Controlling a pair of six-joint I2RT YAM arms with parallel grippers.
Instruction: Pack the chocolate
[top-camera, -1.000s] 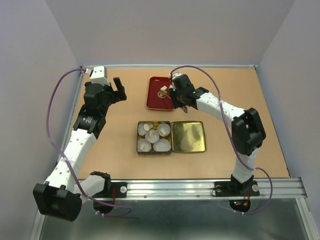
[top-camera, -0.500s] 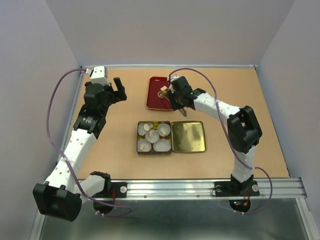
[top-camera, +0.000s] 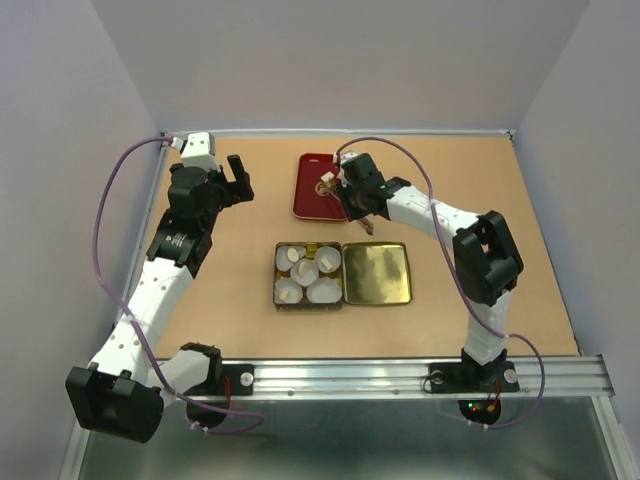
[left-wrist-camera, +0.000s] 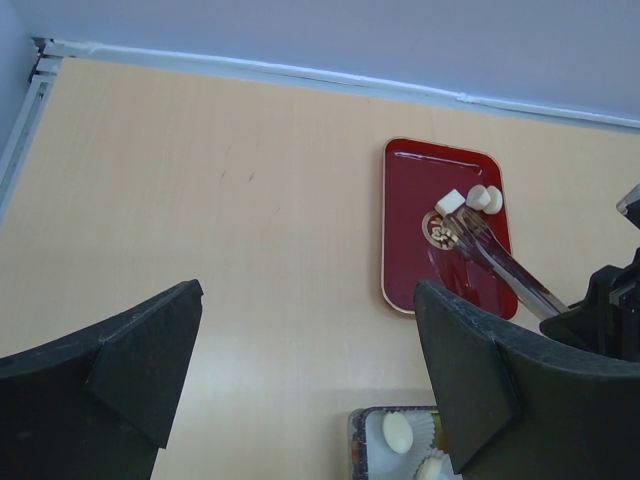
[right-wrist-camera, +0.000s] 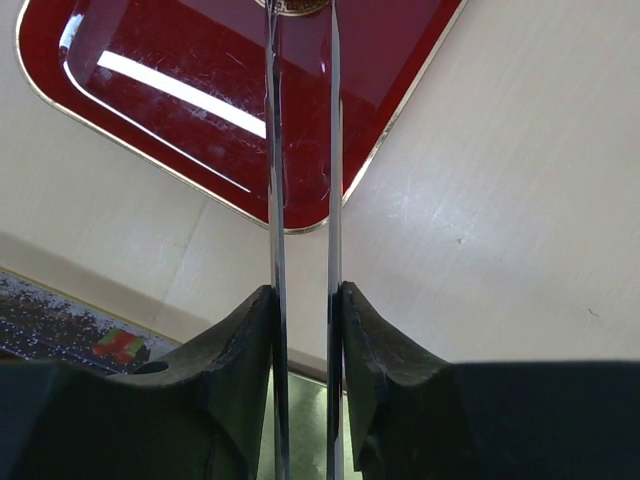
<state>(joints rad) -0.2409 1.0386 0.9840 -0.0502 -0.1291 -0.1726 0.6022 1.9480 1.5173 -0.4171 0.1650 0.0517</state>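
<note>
Chocolate (left-wrist-camera: 450, 201) lies in a cluster of cream and brown pieces at the far end of a red tray (left-wrist-camera: 405, 220); more pieces sit in paper cups (top-camera: 322, 291) inside an open tin (top-camera: 308, 307) nearer the arms on the counter (top-camera: 240, 270). The right gripper (right-wrist-camera: 303, 300) is clamped on tweezers (left-wrist-camera: 508, 265), whose tips reach the pieces on the tray. The left gripper (left-wrist-camera: 310, 380) hangs spread wide, holding nothing, well left of the tray.
</note>
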